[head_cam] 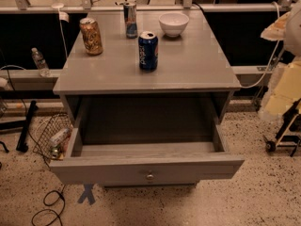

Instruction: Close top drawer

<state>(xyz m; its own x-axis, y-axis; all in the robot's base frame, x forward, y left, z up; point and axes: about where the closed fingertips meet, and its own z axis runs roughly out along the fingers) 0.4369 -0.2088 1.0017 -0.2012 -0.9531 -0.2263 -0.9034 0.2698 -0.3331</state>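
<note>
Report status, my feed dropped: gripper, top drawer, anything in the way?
Gripper partly in view. Top drawer pulled well out, empty inside. Nothing seen blocking it.

Pincer: partly in view. Blurred pale obj. [292, 27] at R edge: cut off, the pincer. Front of top drawer [146, 166] hides all beneath it. Drawer rear: shadowed under desk [197, 72]. Wire basket [44, 126] contents: too small to ID. Gold can [91, 36] label: unreadable.
</note>
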